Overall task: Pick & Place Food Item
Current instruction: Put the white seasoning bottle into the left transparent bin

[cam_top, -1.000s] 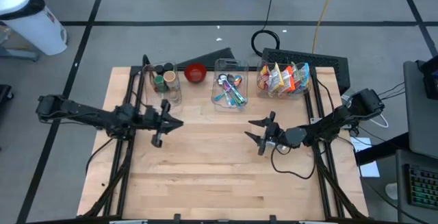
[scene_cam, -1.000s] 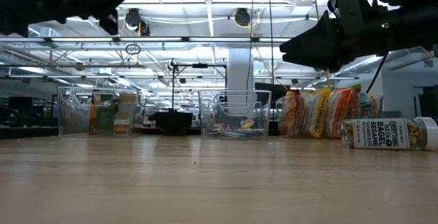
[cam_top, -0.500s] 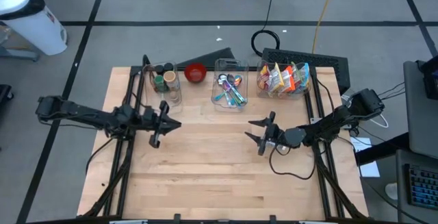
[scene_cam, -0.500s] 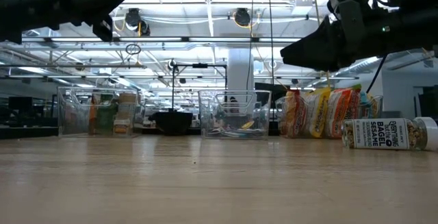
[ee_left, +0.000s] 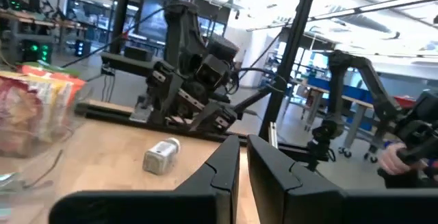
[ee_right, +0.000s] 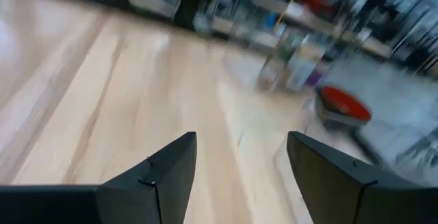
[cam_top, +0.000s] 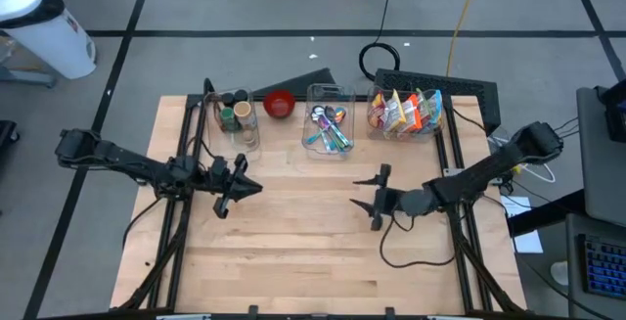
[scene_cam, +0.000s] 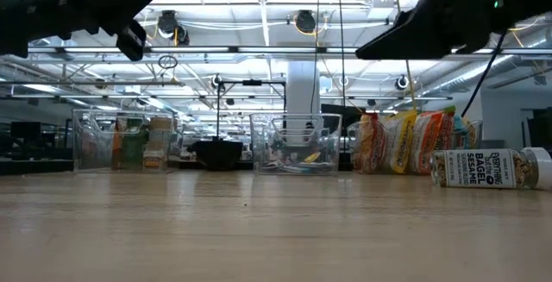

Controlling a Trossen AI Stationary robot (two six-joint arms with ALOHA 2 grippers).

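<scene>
While the clenched left gripper (cam_top: 238,185) waits, the empty, spread right gripper (cam_top: 374,199) must reach the seasoning jar (scene_cam: 489,168) at four o'clock.

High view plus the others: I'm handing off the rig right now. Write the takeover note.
Left gripper: shut, empty, hovering over the table's left side.
Right gripper: open, empty, hovering over the bare table right of centre.
Seasoning jar: lying on its side on the table, untouched.
Snack bags: in the clear bin at the back right.
Red bowl: at the back, empty as far as can be seen.
Done: nothing picked.
Left: grasp a food item and place it.
</scene>
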